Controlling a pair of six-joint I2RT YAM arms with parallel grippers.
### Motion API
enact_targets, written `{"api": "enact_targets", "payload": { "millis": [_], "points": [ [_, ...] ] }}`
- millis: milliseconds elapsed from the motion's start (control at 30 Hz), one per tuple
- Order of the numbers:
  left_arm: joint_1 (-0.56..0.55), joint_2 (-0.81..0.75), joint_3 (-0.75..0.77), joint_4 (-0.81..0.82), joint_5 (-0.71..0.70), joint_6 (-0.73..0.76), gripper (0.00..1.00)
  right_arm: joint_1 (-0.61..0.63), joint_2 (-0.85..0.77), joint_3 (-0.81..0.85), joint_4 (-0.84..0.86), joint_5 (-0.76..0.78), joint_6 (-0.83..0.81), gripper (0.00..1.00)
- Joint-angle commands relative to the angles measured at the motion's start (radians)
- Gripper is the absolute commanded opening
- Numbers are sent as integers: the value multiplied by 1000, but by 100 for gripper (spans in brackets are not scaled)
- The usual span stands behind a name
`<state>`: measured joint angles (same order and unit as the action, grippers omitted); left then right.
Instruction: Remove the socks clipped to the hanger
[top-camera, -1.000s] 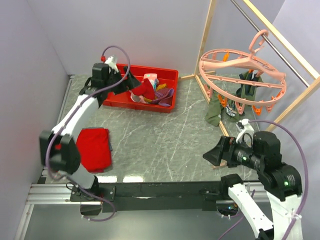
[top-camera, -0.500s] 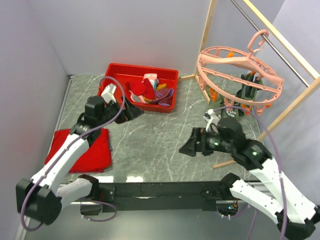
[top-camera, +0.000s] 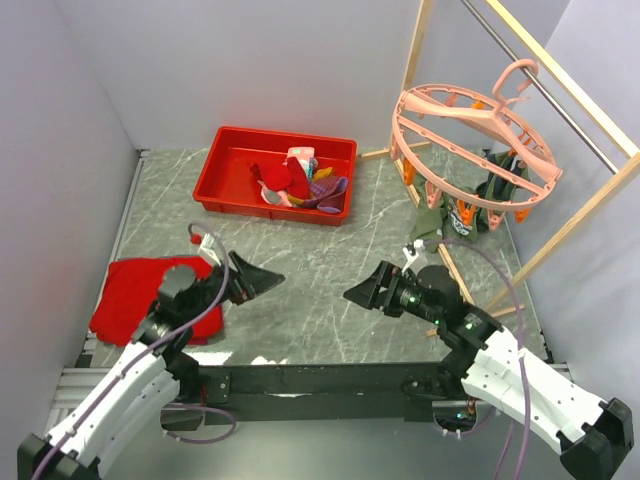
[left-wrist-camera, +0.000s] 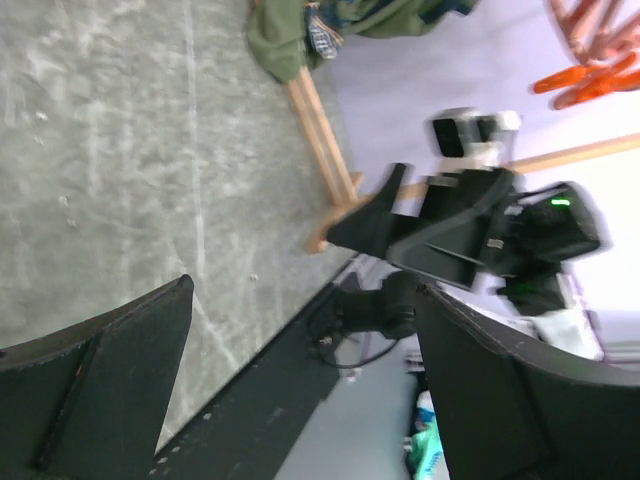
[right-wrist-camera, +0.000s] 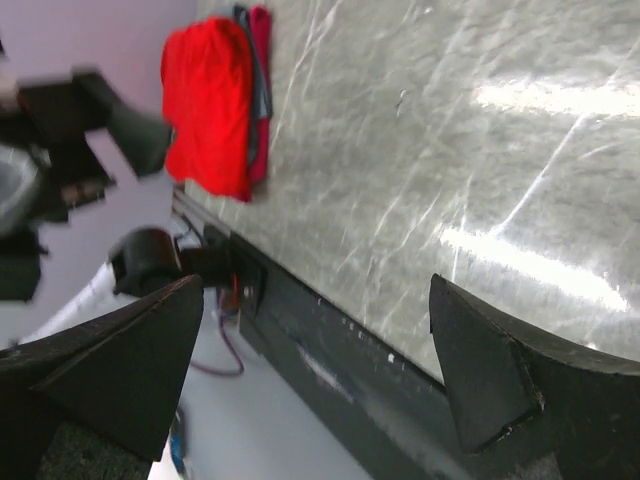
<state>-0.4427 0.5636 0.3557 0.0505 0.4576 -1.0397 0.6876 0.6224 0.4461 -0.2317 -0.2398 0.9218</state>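
The pink ring hanger (top-camera: 475, 135) hangs from the rail at the right, with orange clips (top-camera: 466, 213) under it. An olive green sock (top-camera: 430, 225) and a darker green one (top-camera: 499, 176) dangle beneath the ring. Several more socks (top-camera: 300, 182) lie in the red bin (top-camera: 222, 160). My left gripper (top-camera: 258, 278) is open and empty, low over the near table, pointing right. My right gripper (top-camera: 360, 294) is open and empty, pointing left toward it. The left wrist view shows the olive sock (left-wrist-camera: 285, 40) far off and the jaws (left-wrist-camera: 302, 290) wide apart.
A flat red cloth (top-camera: 135, 295) lies at the near left beside my left arm, also seen in the right wrist view (right-wrist-camera: 210, 100). The wooden frame (top-camera: 455, 270) of the rail runs along the table's right side. The black table edge (top-camera: 320, 378) is just below both grippers.
My left gripper has left the red bin and pulled back to the near edge. My right arm has swung left and low. The hanger has swayed slightly.
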Motion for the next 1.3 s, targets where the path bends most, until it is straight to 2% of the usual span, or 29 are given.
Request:
{"api": "enact_targets", "payload": {
  "millis": [0,67,167,267,367,500,567,600,733,933,1033,1100,1133,1200,1233,1267],
  "points": [
    [-2,-141,-128,123,47,-134,96,7,-20,-128,209,83,134,100],
    [-2,-183,-225,210,78,-192,96,7,-4,-196,229,82,140,100],
    [-2,-277,-347,302,90,-271,96,6,5,-301,351,24,128,100],
    [-2,-387,-440,319,82,-318,96,3,-41,-415,446,10,190,100],
    [-2,-510,-521,286,64,-376,96,1,-152,-500,445,57,245,100],
    [-2,-669,-515,128,38,-352,96,0,-344,-595,381,94,324,100],
    [-1,-700,-514,45,29,-344,96,-3,-470,-635,310,134,380,100],
    [-2,-720,-514,25,21,-342,96,-3,-515,-635,190,157,396,100],
    [-2,-723,-514,-18,16,-321,96,-2,-726,-635,-6,200,433,100],
    [-2,-683,-514,-11,10,-304,96,-2,-805,-632,-120,206,437,100],
    [-1,-686,-514,83,36,-357,96,-3,-834,-612,-54,127,376,100],
    [-2,-702,-518,182,56,-410,96,-3,-871,-629,84,53,353,100],
    [-2,-709,-521,312,65,-480,96,-3,-918,-632,142,-14,347,100],
    [-2,-729,-531,459,64,-558,96,-3,-909,-613,332,-62,365,100],
    [-2,-729,-537,624,61,-644,96,-3,-885,-615,421,-116,402,100],
    [-2,-726,-541,700,34,-683,96,-3,-877,-618,618,-133,434,100]
  ]
}}
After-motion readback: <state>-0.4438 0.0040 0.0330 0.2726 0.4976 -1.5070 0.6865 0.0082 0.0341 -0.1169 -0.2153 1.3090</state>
